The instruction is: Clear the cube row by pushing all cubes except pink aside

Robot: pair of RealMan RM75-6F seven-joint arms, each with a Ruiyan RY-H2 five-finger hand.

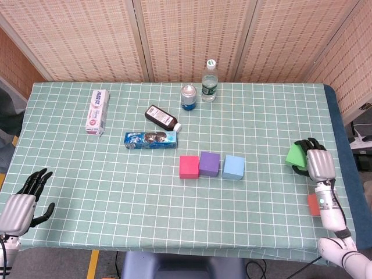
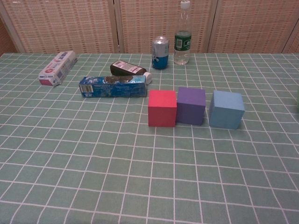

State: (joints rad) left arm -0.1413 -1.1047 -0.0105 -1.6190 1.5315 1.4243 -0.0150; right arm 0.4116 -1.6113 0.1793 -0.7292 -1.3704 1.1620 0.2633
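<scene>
Three cubes stand in a row at mid-table: pink (image 1: 188, 166) (image 2: 162, 108), purple (image 1: 209, 164) (image 2: 191, 106) touching it, and blue (image 1: 233, 167) (image 2: 226, 109) a small gap further right. The green cube (image 1: 294, 155) is far off to the right near the table edge. My right hand (image 1: 317, 163) holds it, fingers curled over its far side; the chest view shows neither the hand nor the cube clearly. My left hand (image 1: 26, 200) rests at the front left corner, fingers apart, holding nothing.
An orange cube (image 1: 312, 204) lies by the right edge, mostly hidden behind my right forearm. At the back are a toothpaste box (image 1: 98, 111), a cookie pack (image 1: 150, 139), a dark bottle (image 1: 162, 118), a can (image 1: 188, 97) and a water bottle (image 1: 209, 81).
</scene>
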